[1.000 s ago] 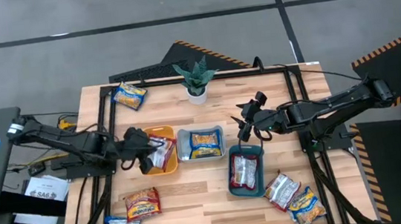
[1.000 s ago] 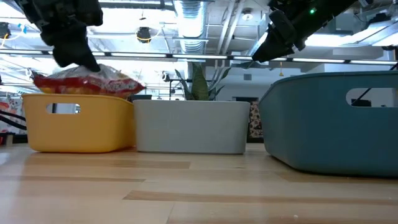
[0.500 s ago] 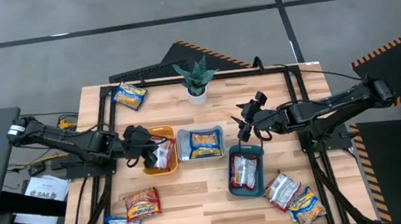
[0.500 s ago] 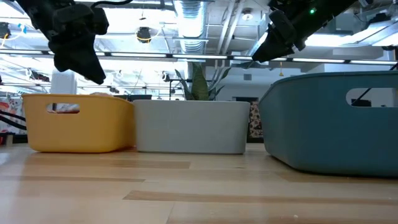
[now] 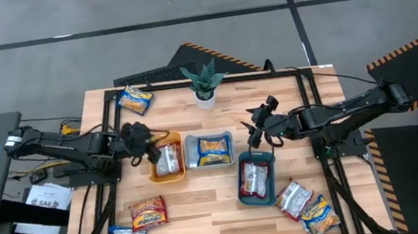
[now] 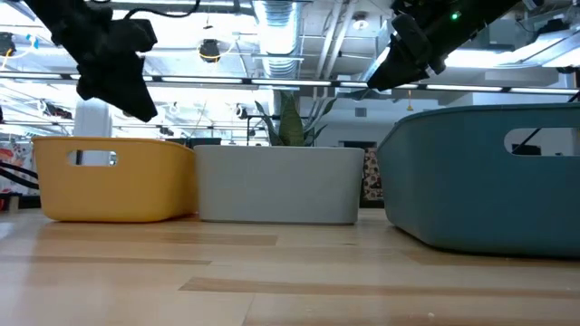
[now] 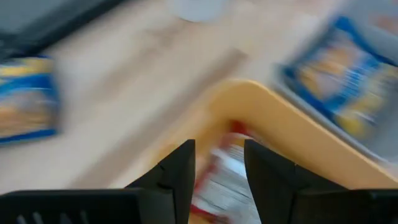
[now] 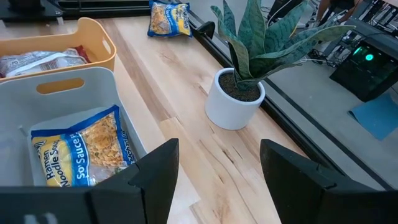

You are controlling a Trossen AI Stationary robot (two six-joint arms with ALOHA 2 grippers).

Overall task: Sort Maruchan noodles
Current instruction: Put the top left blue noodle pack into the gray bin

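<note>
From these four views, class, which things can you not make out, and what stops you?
- Contents of all three trays: low view, hidden by their walls, e.g. the orange tray.
- Wording on the silver-and-red packet: left wrist view, blurred.
- Packets at the table's near edge, e.g. the orange-red packet: high view, print too small.

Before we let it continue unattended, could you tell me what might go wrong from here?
The left claw, open, hangs at the orange tray's rim and might clip it. The silver-and-red packet lies partly against the tray wall and may ride up. The right claw near the potted plant could knock it.

overhead looks straight down; low looks level — both share orange tray (image 5: 166, 141).
</note>
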